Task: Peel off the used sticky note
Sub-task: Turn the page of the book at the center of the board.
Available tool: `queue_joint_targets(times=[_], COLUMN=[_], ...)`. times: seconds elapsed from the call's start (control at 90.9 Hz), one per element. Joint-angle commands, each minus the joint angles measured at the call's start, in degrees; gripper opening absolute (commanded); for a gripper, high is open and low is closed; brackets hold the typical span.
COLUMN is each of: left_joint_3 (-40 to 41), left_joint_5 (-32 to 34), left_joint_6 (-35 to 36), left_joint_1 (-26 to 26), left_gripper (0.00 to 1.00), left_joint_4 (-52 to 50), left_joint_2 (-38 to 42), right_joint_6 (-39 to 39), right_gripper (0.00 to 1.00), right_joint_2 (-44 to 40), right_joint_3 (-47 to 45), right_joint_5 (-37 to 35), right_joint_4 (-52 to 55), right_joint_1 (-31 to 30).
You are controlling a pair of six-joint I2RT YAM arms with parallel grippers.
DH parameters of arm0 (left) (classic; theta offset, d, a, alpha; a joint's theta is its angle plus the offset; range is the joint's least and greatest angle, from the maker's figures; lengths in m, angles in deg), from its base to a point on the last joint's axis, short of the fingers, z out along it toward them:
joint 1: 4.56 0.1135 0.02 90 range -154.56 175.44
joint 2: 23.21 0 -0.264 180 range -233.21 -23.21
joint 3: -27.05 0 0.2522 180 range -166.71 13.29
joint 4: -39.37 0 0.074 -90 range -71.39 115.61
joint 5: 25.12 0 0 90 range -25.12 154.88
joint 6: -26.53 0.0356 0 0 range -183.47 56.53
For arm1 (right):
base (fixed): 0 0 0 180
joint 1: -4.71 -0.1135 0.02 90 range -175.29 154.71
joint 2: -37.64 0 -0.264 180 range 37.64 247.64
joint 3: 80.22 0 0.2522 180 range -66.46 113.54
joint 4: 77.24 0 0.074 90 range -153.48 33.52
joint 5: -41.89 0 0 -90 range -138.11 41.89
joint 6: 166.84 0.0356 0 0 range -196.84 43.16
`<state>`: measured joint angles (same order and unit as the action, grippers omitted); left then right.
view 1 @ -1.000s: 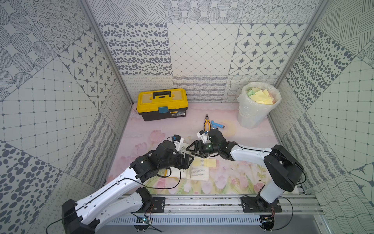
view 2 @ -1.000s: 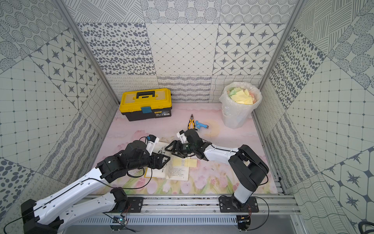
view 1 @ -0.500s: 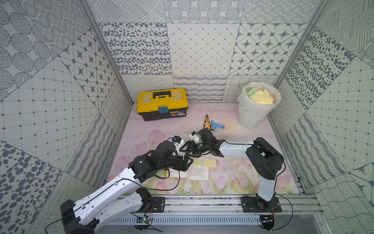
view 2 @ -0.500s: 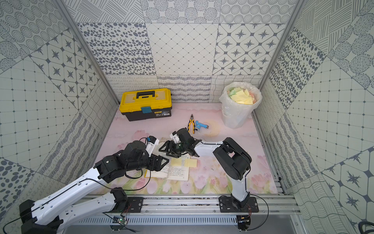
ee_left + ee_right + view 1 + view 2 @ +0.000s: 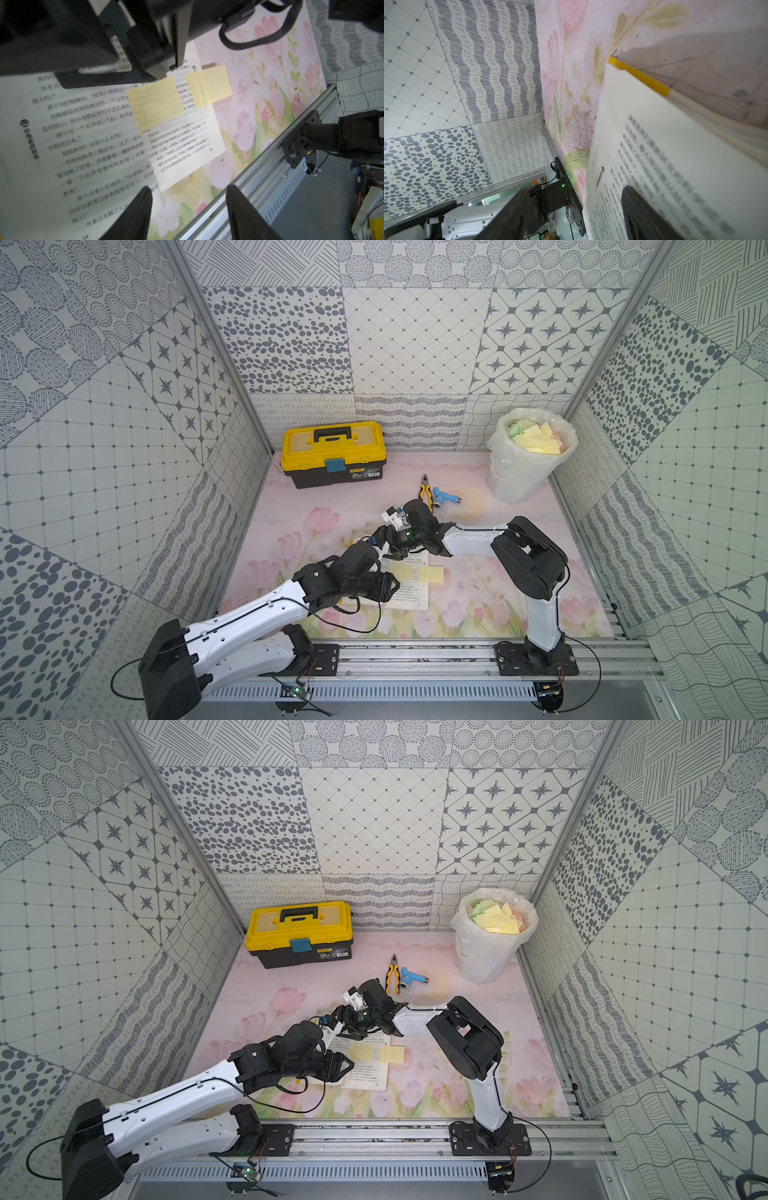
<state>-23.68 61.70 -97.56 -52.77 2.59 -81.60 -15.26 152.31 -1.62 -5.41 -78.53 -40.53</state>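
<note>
Book [image 5: 182, 145] page numbers 24, 25

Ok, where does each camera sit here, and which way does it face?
Top views: high over the front rail, looking down at the open book; left arm and right arm show in both top views.
Left wrist: on the left arm, close over the book, facing a yellow sticky note; left gripper open.
Right wrist: low beside the page, facing the patterned side wall; right gripper open.
Shared: both wrist views show the book.

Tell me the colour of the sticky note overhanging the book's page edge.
The sticky note is pale yellow; it shows best in the left wrist view.
</note>
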Motion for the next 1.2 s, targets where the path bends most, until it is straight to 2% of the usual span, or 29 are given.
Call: queue_joint_targets(times=[0.0, 0.176, 0.341, 0.572, 0.858, 1.189], left_joint_3=[1.5, 1.6, 1.1, 0.2, 2.8, 6.7], left_joint_5=[-2.3, -1.9, -1.6, 6.2, 11.8, 7.4], left_joint_6=[-0.1, 1.4, 2.1, -0.3, -4.5, -0.1], left_joint_1=[-0.6, -0.7, -0.7, -0.6, 0.4, 1.0], left_gripper=[0.54, 0.41, 0.40, 0.33, 0.26, 0.25], left_joint_4=[13.1, 18.7, 22.3, 20.1, 17.9, 24.3], left_joint_2=[-4.8, -11.1, -17.2, -22.1, -20.5, -20.3], right_joint_6=[1.3, 2.3, 2.6, 2.4, 0.3, -4.4], right_gripper=[0.73, 0.71, 0.71, 0.70, 0.70, 0.72], right_joint_2=[1.7, 2.0, 1.8, 0.8, -1.4, -10.1], right_joint_3=[0.8, 0.6, 0.6, 0.2, 0.2, -3.3], right_joint_5=[1.0, 1.3, 1.5, 1.3, 0.6, -1.9], right_joint_4=[-3.9, -5.4, -5.6, -5.1, -2.2, 5.1], right_joint_1=[0.3, 0.7, 0.9, 1.0, 1.8, 6.3])
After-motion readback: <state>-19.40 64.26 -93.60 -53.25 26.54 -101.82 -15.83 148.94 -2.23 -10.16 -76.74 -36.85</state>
